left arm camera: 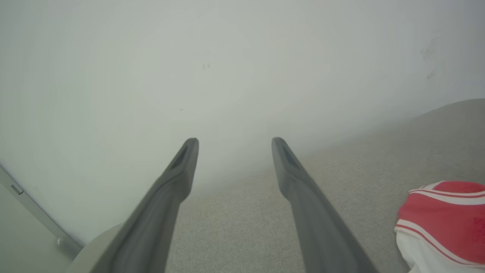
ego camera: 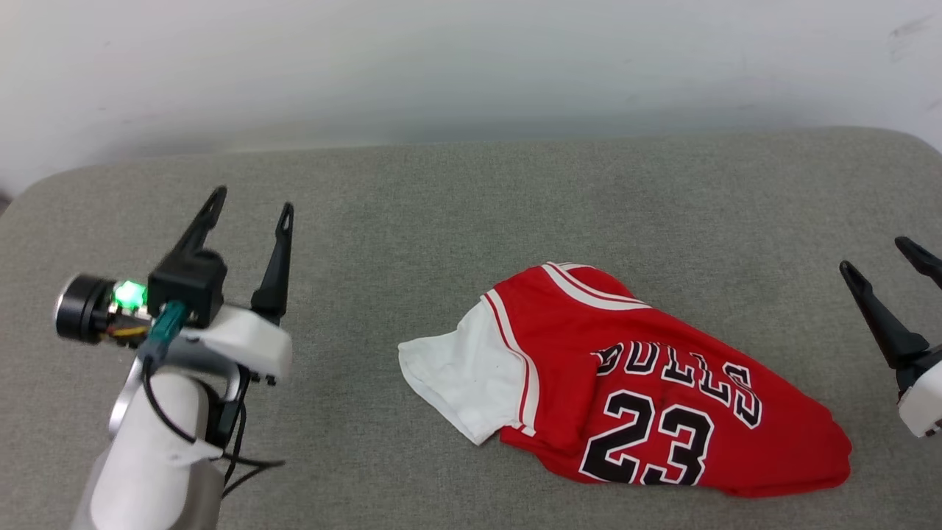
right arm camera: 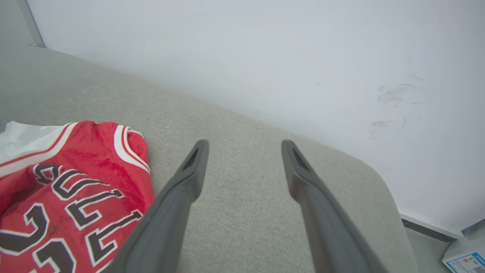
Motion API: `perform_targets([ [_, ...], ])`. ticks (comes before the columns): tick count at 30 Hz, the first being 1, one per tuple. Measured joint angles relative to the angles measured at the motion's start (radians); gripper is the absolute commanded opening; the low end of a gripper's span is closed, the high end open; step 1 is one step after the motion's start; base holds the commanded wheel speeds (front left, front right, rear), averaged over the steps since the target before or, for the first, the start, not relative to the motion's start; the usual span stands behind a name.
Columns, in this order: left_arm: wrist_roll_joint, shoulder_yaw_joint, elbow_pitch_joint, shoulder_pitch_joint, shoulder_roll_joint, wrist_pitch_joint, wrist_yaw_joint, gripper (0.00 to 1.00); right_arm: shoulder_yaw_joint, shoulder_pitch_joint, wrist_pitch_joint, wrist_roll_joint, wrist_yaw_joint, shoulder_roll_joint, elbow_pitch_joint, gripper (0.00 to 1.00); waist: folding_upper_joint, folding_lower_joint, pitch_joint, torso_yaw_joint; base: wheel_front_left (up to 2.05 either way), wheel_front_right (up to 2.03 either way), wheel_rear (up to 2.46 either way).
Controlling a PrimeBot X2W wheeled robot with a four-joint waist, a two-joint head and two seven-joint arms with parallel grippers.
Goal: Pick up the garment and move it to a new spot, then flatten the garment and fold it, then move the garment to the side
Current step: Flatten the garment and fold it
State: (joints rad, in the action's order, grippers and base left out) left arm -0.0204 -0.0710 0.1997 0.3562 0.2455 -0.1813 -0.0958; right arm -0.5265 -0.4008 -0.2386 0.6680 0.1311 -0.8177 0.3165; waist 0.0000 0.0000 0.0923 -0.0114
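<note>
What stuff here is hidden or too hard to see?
- Head view: shirt crumpled, its own folds hide the second sleeve.
- Head view: right gripper cut off by the right edge.
- Left wrist view: the corner cuts off most of the shirt.
- Right wrist view: label print too small, cut by the corner.

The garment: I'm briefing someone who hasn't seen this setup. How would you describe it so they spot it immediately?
A wide grey fabric-covered surface runs along a pale wall. Right of its middle, close to the right gripper, lies the crumpled garment. It is the one bright red thing there, with black white-edged "BULLS" and "23" and a white sleeve.
</note>
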Motion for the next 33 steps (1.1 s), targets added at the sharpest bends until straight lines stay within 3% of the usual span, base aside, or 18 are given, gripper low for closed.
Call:
perform_targets([
  [6,-0.095,-0.17,0.046,0.185,0.067,0.284,-0.032,1.0,0.249,0.149,0.012,-0.214,0.0,0.159,-0.121,1.0,0.0,0.0,0.029,-0.013,0.0,0.0,0.0],
  [12,-0.397,-0.515,-0.007,0.36,0.191,0.623,-0.033,1.0,0.366,0.253,0.098,-0.338,0.0,0.272,-0.26,1.0,0.0,0.0,0.063,-0.029,0.0,0.0,0.0],
  [17,-0.629,-0.722,-0.033,0.485,0.268,0.825,-0.033,1.0,0.39,0.27,0.141,-0.378,0.0,0.326,-0.338,1.0,0.0,0.0,0.093,-0.051,0.0,0.0,0.0],
  [18,-0.726,-0.816,-0.018,0.542,0.302,0.912,-0.033,1.0,0.388,0.269,0.158,-0.392,0.0,0.344,-0.36,1.0,0.0,0.0,0.11,-0.069,0.0,0.0,0.0],
  [24,-0.843,-0.977,0.054,0.613,0.343,1.02,-0.033,1.0,0.376,0.256,0.169,-0.399,0.0,0.363,-0.377,1.0,0.0,0.0,0.151,-0.109,0.0,0.0,0.0],
  [33,-0.908,-1.147,0.146,0.645,0.383,1.045,-0.033,1.0,0.354,0.223,0.154,-0.404,0.0,0.381,-0.355,1.0,0.0,0.0,0.217,-0.164,0.0,0.0,0.0],
])
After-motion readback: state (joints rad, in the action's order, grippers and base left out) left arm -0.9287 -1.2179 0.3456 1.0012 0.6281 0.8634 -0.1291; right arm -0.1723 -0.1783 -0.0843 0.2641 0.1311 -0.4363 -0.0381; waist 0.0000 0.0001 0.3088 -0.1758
